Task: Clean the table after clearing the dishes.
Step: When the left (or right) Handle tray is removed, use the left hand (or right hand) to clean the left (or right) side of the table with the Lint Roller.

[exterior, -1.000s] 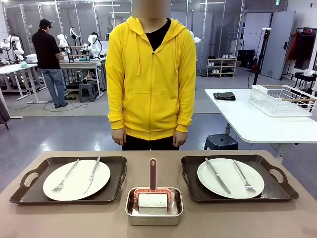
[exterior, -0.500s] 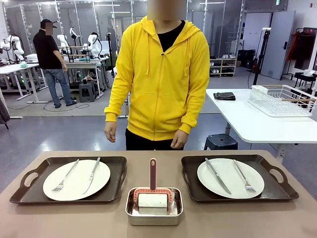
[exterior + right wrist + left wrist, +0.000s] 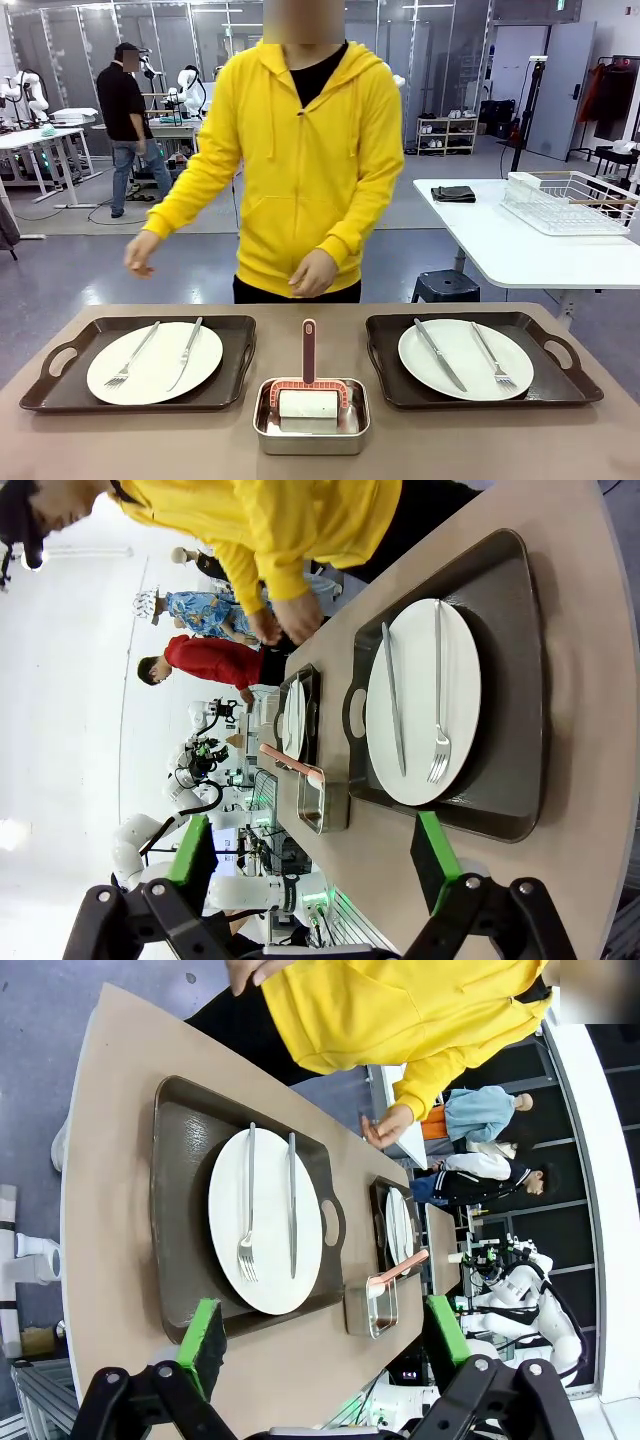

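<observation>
Tan table [image 3: 420,445] bears dishes [image 3: 155,362] flanking the pan [image 3: 264,428]; we judge them fragile, sliding: take tray handles [image 3: 44,372]; left gripper [image 3: 325,1338], right gripper [image 3: 315,862] gape.

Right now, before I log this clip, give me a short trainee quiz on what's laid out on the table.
1. True or false: the left plate carries a spoon.
2. What lies in the steel pan? A) a sponge B) a roller with a pink handle C) a cup
3. How many trays sit on the table?

Key: 1 false, it carries a fork and a knife. 2 B. 3 two.
</observation>
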